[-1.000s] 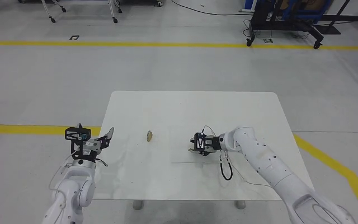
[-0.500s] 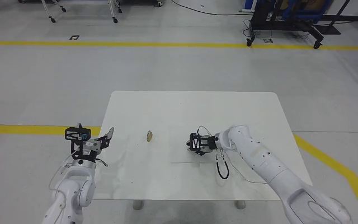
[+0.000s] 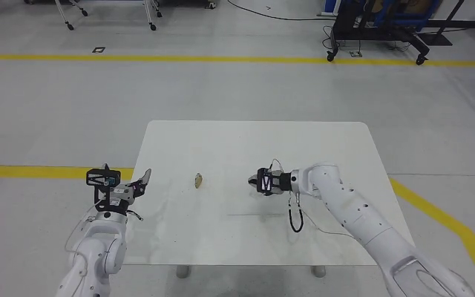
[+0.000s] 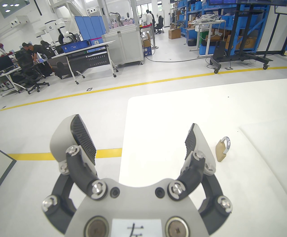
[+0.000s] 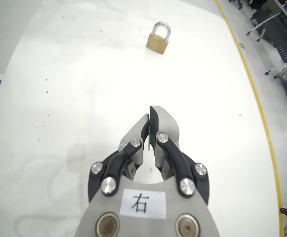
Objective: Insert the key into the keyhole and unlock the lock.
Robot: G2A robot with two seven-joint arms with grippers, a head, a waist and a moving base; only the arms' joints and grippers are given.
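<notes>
right wrist view — brass padlock [image 5: 157,43], ribbed gripper [image 5: 149,112] pinching thin key [image 5: 148,145]

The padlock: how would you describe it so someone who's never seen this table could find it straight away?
Start at the white table. On its top, a little to the right of the open left gripper, lies a small padlock. It is the only brass-coloured thing there, a squarish body with a silver shackle loop.

Industrial lab: blue-bin shelving [image 4: 192,20], desks [image 4: 89,52], yellow floor line [image 3: 223,57].
</notes>
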